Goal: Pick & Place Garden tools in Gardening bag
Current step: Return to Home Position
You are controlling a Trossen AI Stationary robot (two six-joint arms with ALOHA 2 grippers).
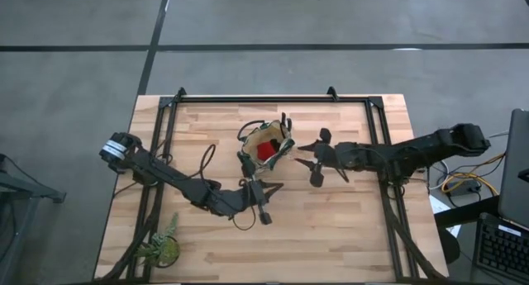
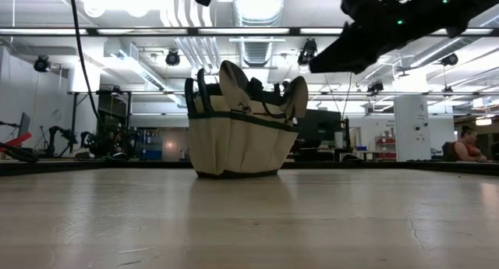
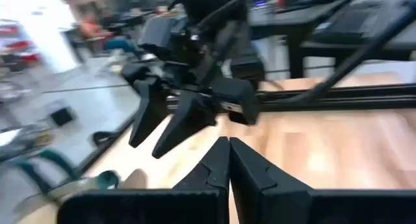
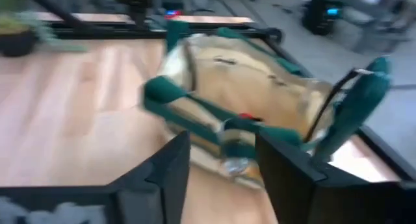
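Observation:
The tan gardening bag (image 1: 266, 144) with dark green trim stands upright on its base on the wooden table (image 1: 347, 227), left of centre toward the far side; it also shows in the low view (image 2: 242, 136). A red item (image 1: 264, 151) lies inside it. Two pale rounded flaps of the bag stick up at its rim. My right gripper (image 1: 301, 154) is open and empty, just right of the bag and above the table, facing it (image 4: 221, 143). My left gripper (image 1: 278, 187) is shut and empty, just near of the bag (image 3: 229, 146).
A green leafy plant (image 1: 161, 248) sits at the near left corner. A black frame (image 1: 264, 98) runs along the table's far edge and down both sides. Bare wood lies near and right of the bag. A person (image 2: 468, 144) sits in the room beyond.

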